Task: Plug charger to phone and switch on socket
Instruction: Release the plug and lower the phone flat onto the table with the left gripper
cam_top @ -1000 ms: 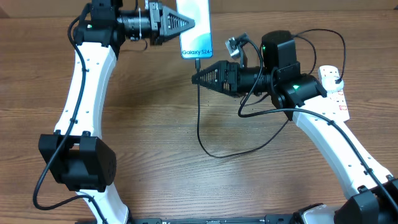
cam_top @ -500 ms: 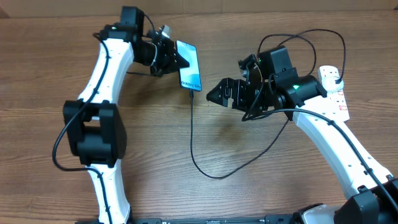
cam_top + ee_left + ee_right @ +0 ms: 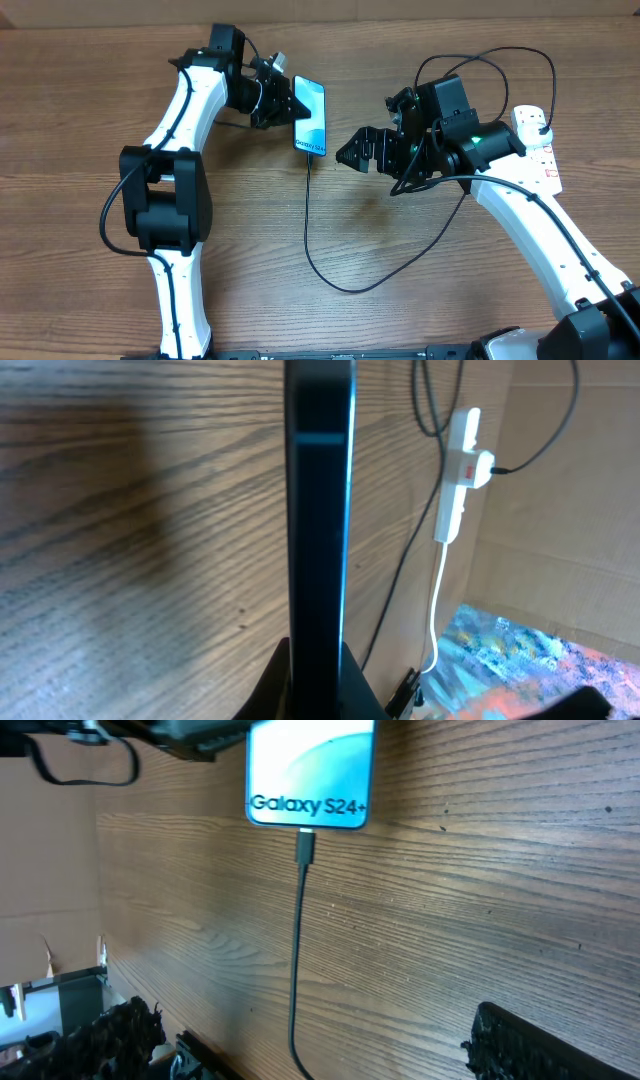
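Overhead: socket (image 3: 540,150) lies three o'clock of the wide-spread, empty right gripper (image 3: 345,157), axis twelve-to-six, right arm nearer; left gripper (image 3: 289,104) clamps phone (image 3: 312,120).

- Left arm (image 3: 185,108): white links with small dark screw holes, bulky black joint housings.
- Right arm (image 3: 530,230): same white-and-black build, with a green light (image 3: 478,138) on one joint.
- Right end effector (image 3: 342,155): black, ribbed fingers.
- Thin black wiring (image 3: 103,222) loops along both arms.

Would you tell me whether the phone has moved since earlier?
Yes. The phone shifted down the overhead view, from beyond the socket to level with it.
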### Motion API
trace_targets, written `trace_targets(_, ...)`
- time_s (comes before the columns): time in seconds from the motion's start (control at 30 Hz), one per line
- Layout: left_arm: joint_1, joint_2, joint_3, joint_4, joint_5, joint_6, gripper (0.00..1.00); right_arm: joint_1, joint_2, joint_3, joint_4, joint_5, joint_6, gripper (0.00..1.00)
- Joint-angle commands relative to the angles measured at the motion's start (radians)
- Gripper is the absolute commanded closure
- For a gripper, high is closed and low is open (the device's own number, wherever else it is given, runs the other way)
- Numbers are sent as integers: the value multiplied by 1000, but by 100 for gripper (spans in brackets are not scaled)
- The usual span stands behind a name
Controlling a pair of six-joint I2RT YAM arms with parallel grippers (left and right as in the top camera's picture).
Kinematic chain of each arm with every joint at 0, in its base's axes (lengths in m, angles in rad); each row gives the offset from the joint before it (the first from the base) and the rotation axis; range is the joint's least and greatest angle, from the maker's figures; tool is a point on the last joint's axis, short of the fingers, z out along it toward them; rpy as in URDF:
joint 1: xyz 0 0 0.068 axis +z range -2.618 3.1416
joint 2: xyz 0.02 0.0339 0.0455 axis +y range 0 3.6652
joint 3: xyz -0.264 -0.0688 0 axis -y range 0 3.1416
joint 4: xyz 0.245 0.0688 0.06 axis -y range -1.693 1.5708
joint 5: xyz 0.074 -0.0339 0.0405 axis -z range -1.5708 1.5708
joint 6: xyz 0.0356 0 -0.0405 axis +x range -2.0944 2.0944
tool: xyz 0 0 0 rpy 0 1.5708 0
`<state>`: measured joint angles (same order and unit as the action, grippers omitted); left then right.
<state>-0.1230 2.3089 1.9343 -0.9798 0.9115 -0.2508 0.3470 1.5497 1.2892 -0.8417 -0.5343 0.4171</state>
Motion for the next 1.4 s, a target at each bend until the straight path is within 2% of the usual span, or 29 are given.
trace_targets(0.0, -3, 34, 11, 1, 38, 31, 96, -2, -1, 8, 2, 10, -11, 0)
trace_targets(0.5, -68, 40, -31, 0, -183, 24, 96, -2, -1, 8, 30, 41, -26, 0)
trace_targets(0.6, -82, 40, -61, 15, -240, -7, 96, -2, -1, 8, 24, 41, -26, 0)
trace_targets(0.97, -79, 41, -82, 50, -261, -15, 95, -2, -1, 8, 8, 41, -26, 0)
trace_targets(1.07, -81, 41, -82, 50, -296, -15, 87, -2, -1, 8, -2, 45, -26, 0)
trace_targets(1.23, -81, 41, -82, 49, -305, -15, 85, -2, -1, 8, -2, 45, -26, 0)
trace_targets(1.37, -80, 41, -82, 45, -320, -15, 74, -2, -1, 8, -6, 63, -25, 0)
